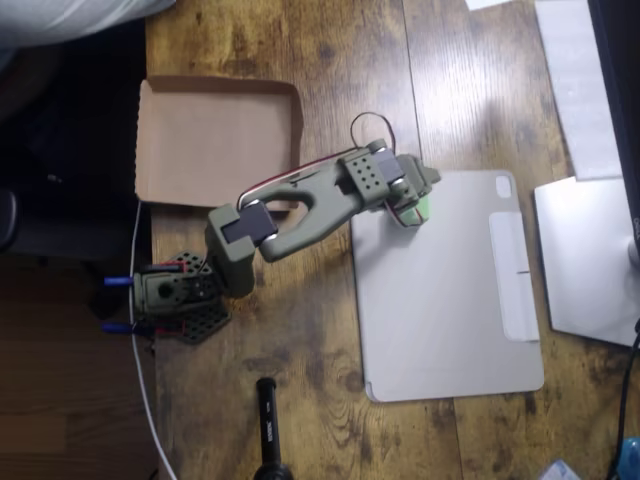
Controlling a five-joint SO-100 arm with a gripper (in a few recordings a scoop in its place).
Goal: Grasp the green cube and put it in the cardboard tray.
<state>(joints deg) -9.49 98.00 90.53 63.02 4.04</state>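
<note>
Gripper: the gripper (418,200) hangs at the end of the olive-green arm (300,205), over the upper left corner of the grey tablet cover (450,285) in the overhead view. Its head hides the fingertips, so I cannot tell whether they are spread or pinching.
Green cube: the green cube (421,208) shows as a light-green sliver right under the gripper head, on the cover's top left corner. Whether the fingers touch it cannot be told.
Cardboard tray: the cardboard tray (215,140) lies flat at the upper left, well apart from the cube, its low rims folded up; the arm's elbow passes just beside its lower right corner.
Arm base: the base (175,295) sits at the table's left edge, below the tray, with a white cable (140,380) trailing down from it along the edge.
Surface: a dark brown wooden table (300,400) with strong grain and knots; the grey cover takes up much of its right half.
Right edge: a pale flat device (585,260) lies just right of the cover, with white paper (580,80) above it.
Bottom edge: a black cylindrical object (268,420) pokes in at the lower middle.
Room: left of the table the floor is dark and dim, with light cloth (70,18) at the top left corner.
</note>
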